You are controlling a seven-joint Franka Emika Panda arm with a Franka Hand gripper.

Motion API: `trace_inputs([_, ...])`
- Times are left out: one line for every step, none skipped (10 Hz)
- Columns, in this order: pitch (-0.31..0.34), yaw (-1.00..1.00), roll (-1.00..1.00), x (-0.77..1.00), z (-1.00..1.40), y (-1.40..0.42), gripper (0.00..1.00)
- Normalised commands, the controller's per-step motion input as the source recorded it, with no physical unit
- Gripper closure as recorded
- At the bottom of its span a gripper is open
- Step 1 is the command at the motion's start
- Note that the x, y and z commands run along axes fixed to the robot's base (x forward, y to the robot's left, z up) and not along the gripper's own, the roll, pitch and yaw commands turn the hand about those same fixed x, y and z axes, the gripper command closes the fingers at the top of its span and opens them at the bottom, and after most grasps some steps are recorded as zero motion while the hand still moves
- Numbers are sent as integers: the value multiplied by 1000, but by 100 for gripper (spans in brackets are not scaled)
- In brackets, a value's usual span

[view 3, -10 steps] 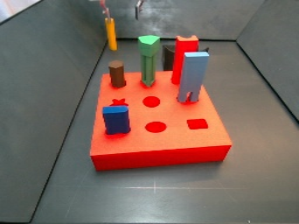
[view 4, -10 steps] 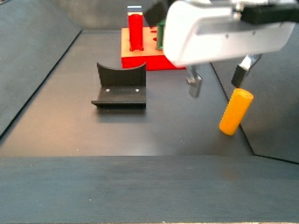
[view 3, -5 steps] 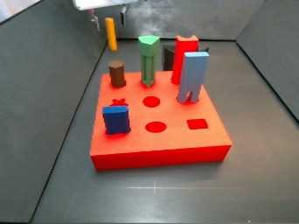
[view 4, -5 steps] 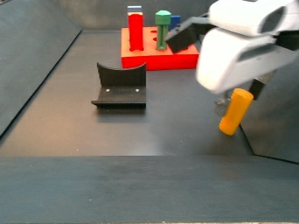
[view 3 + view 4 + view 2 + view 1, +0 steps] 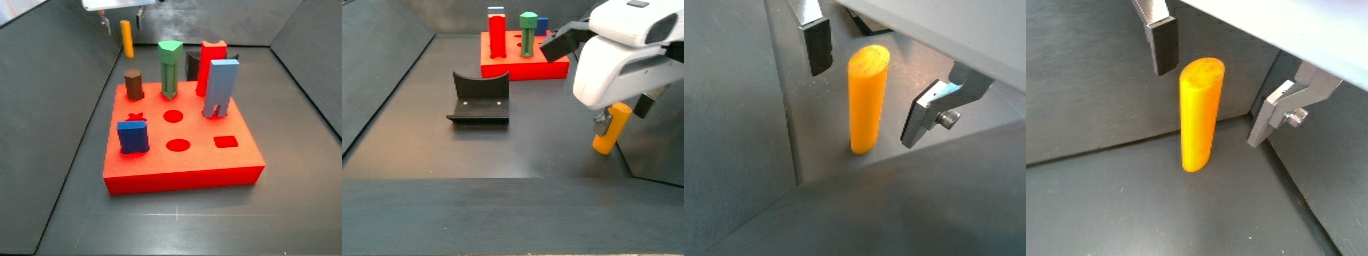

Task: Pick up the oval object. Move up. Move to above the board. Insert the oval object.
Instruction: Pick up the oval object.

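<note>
Silver finger plates with dark pads are seen on either side of the tall slim orange-yellow oval object (image 5: 1200,115) in both wrist views, and the gripper (image 5: 1227,85) is spread wide, with a clear gap between each finger and the peg, so nothing is grasped. In a wrist view (image 5: 867,100) the peg is shown upright on the dark grey floor, close to the grey side wall, its rounded top level with the lower finger ends.

In a side view the gripper (image 5: 617,118) is found low over the peg (image 5: 613,130), under the white wrist housing that sits just above the peg. In a side view the oval object (image 5: 127,39) is set at the far corner of the tray, well apart from the thick bright red rectangular board (image 5: 181,150).

On the board, a brown peg (image 5: 134,84), a green pointed peg (image 5: 170,68), a red notched peg (image 5: 213,66), a light blue rectangular peg (image 5: 221,88) and a dark blue rectangular peg (image 5: 132,137) are seated, while two round holes, one star-shaped hole and one square hole are left open.

The dark L-shaped fixture (image 5: 480,97) is placed on the floor between the board (image 5: 523,66) and the camera.
</note>
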Motion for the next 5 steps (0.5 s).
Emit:
trace_inputs([-169,-9,-366,-20,-263,0,0])
trace_inputs([-60,9,-69,-17,-89,0,0])
trace_inputs([-49,0,0,-17,0,0,0])
trace_inputs([-16,0,0,51,-246,-131,0])
trace_inputs([0,0,0,171,-171,-271,0])
